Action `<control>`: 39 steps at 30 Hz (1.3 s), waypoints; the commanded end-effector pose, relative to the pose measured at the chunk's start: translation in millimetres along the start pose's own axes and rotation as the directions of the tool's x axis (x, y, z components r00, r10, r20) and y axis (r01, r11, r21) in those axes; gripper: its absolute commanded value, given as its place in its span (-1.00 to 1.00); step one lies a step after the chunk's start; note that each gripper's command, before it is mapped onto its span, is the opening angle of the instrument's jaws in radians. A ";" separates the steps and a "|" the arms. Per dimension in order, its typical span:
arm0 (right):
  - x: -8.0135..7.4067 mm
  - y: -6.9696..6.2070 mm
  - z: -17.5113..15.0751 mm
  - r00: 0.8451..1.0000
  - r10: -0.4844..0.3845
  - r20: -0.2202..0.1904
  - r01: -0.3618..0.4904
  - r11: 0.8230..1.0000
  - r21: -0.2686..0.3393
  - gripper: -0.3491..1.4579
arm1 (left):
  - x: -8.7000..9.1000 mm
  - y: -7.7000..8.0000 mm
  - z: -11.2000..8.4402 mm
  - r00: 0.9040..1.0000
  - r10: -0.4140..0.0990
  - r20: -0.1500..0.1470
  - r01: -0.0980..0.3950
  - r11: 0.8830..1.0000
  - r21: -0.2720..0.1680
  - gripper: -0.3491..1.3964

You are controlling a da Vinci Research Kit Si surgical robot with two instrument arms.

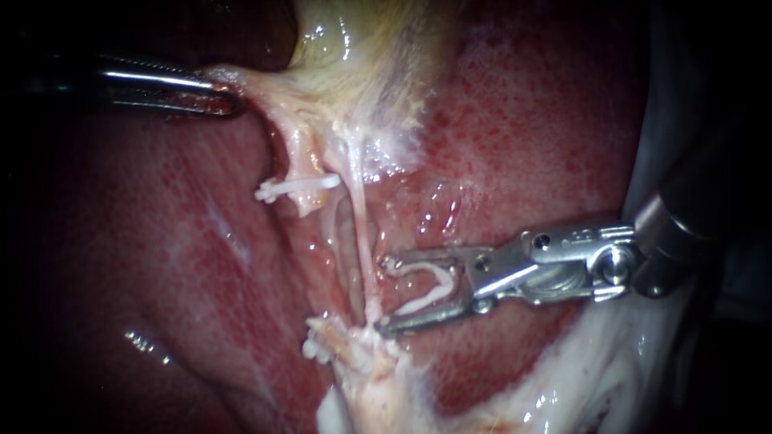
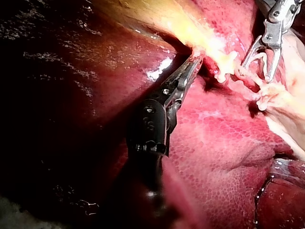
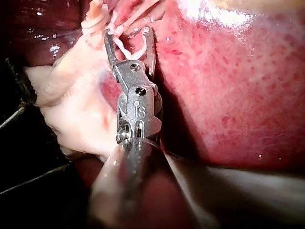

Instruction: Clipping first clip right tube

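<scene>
Counted two slender metal tools: left tool (image 1: 219, 101), right tool (image 1: 386, 293). At least three white plastic clips: clamped clips (image 1: 297, 189), loaded clip (image 1: 433, 287). Two pale stringy tubes: left tube (image 1: 301, 161), right tube (image 1: 363, 233). One red liver (image 1: 547, 145), one yellowish gallbladder (image 1: 362, 48).

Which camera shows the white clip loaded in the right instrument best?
Endoscope view: the clip shows side-on, both legs and bend clear. Left wrist view shows it far off; right wrist view, foreshortened from behind.
</scene>
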 end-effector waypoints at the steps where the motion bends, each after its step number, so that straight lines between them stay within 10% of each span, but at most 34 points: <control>1: 0.1 0.1 0.3 1.000 0.014 -0.012 -0.014 1.000 0.014 -0.08 | 0.0 0.0 0.0 1.000 0.000 0.000 0.000 1.000 0.000 -1.00; 20: 0.3 0.4 3.4 0.993 0.089 -0.078 -0.083 0.993 0.080 -0.08 | 0.0 0.0 0.1 1.000 0.000 0.000 0.000 1.000 0.001 -1.00; 39: 2.4 -3.4 3.0 0.979 0.166 -0.116 -0.136 0.964 0.230 -0.19 | 0.0 0.0 0.1 1.000 0.000 0.000 0.000 1.000 0.000 -1.00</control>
